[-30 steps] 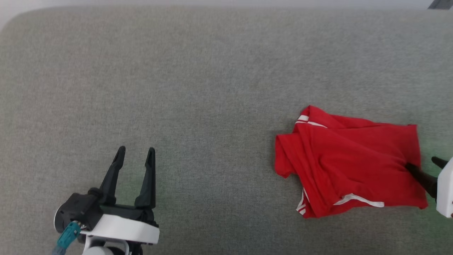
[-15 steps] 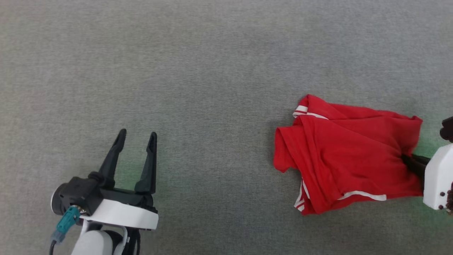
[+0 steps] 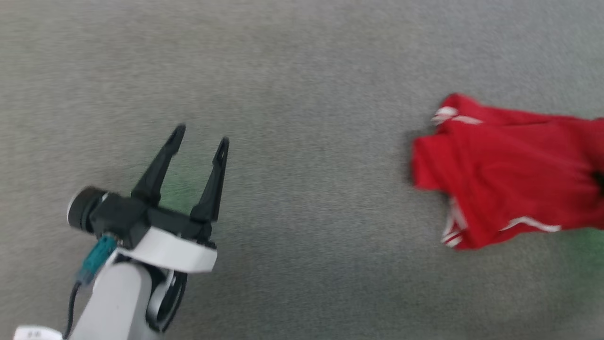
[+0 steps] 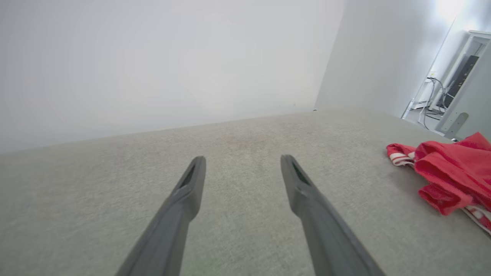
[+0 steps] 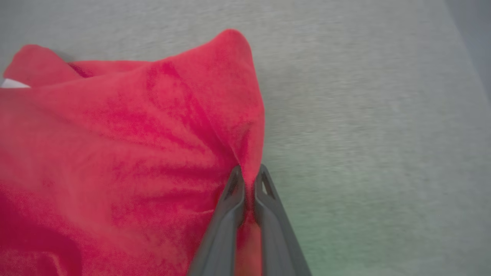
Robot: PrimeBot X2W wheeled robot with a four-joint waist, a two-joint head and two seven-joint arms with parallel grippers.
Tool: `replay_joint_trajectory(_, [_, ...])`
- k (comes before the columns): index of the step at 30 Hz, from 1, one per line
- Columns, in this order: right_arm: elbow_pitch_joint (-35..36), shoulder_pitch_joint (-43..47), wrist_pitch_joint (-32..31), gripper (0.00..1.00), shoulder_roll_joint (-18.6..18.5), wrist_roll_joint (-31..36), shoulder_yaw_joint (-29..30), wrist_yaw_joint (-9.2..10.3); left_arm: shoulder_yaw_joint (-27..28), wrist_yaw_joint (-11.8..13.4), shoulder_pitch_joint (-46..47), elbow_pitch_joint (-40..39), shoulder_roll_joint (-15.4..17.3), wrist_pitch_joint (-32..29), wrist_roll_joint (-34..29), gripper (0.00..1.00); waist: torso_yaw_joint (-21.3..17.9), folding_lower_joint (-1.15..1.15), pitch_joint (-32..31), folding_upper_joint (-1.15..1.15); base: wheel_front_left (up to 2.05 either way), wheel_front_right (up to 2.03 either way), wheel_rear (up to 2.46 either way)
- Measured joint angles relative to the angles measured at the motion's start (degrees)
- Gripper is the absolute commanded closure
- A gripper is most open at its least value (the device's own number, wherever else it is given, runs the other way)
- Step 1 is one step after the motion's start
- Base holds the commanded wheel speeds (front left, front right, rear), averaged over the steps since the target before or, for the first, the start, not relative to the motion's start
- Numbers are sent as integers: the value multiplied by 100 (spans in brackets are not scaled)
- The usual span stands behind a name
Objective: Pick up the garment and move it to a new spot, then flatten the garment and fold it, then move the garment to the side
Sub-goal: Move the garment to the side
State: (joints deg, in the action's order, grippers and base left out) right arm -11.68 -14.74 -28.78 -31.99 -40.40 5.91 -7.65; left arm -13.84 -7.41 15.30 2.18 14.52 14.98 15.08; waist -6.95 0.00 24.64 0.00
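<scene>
Two grippers were ours to watch. Our right gripper [image 5: 249, 168] had its fingers pinched together on a raised fold of the red shirt [image 5: 134, 153]. The cloth peaked just ahead of the tips and spread away to their left in the wrist view. Our left gripper [image 3: 201, 134] had its fingers spread wide with nothing between them, and bare grey cloth surface [image 3: 306, 94] lay ahead of it. We saw the red shirt crumpled well off to that gripper's right, with white striped trim [image 3: 531, 223] along its edges.

The red garment [image 3: 505, 189], trimmed with white double stripes, lies crumpled at the head view's right edge.
</scene>
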Motion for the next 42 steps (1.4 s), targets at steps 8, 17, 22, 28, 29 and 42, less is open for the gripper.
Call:
replay_joint_trajectory(8, [-1237,-822,1004,100,-230,426,712,1,-688,-1,1253,138,546,1,10,0,-473,0,558,0,0,0,0])
replay_joint_trajectory(17, [-2753,-2452,2184,100,-422,1272,1267,1,-1029,-9,2562,168,888,9,197,0,-727,0,1261,0,0,0,0])
replay_joint_trajectory(22, [-3576,-3247,2565,100,-412,1625,1281,1,-1084,-9,2913,176,990,9,211,0,-785,0,1554,0,0,0,0])
replay_joint_trajectory(28, [-4488,-3767,2889,100,-426,1828,1244,1,-1176,-9,3030,241,996,9,227,0,-758,0,1628,0,0,0,0])
replay_joint_trajectory(29, [-4590,-3821,2939,100,-436,1840,1217,1,-1177,-9,3030,254,985,9,237,0,-748,0,1620,0,0,0,0])
replay_joint_trajectory(42, [-5024,-3927,3242,0,-580,2029,135,1,-991,-9,2557,397,829,9,364,0,-590,0,1124,0,0,0,0])
